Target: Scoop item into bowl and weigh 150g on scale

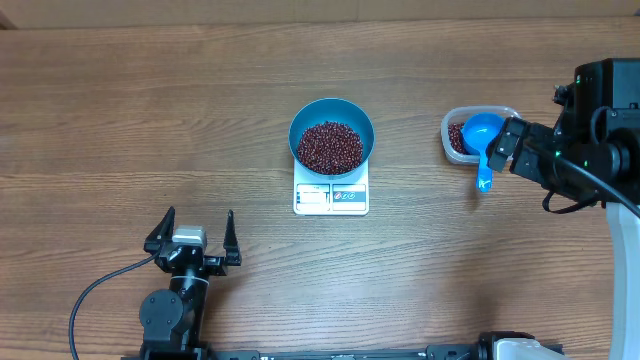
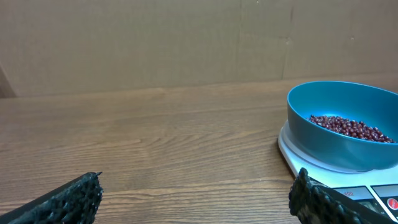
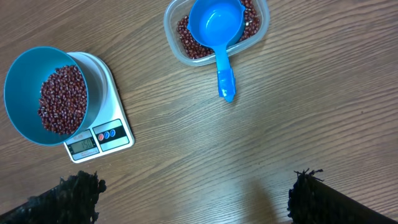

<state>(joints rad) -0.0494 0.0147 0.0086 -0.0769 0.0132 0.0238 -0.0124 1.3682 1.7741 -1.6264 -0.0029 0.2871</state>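
Note:
The blue bowl (image 1: pixel 332 122) sits on the white scale (image 1: pixel 331 197) mid-table and holds a heap of red-brown beans (image 1: pixel 330 147). My left gripper (image 1: pixel 193 232) hovers near the front edge, open and empty. In its wrist view the bowl (image 2: pixel 342 140) and scale (image 2: pixel 298 155) lie ahead to the right of the gripper (image 2: pixel 196 199). My right gripper (image 1: pixel 505 150) hovers high beside the bean tub, open with nothing between its fingers. From above, its camera sees the bowl (image 3: pixel 18 99), the beans (image 3: pixel 62 99) and the scale (image 3: pixel 102 134), all beyond the gripper (image 3: pixel 196 196).
A clear plastic tub (image 1: pixel 450 125) with more beans stands at the right. A blue handled scoop (image 1: pixel 483 135) rests in it, handle sticking out toward the front. The right wrist view shows the same tub (image 3: pixel 262 28) and scoop (image 3: pixel 214 25). Bare wood surrounds both grippers.

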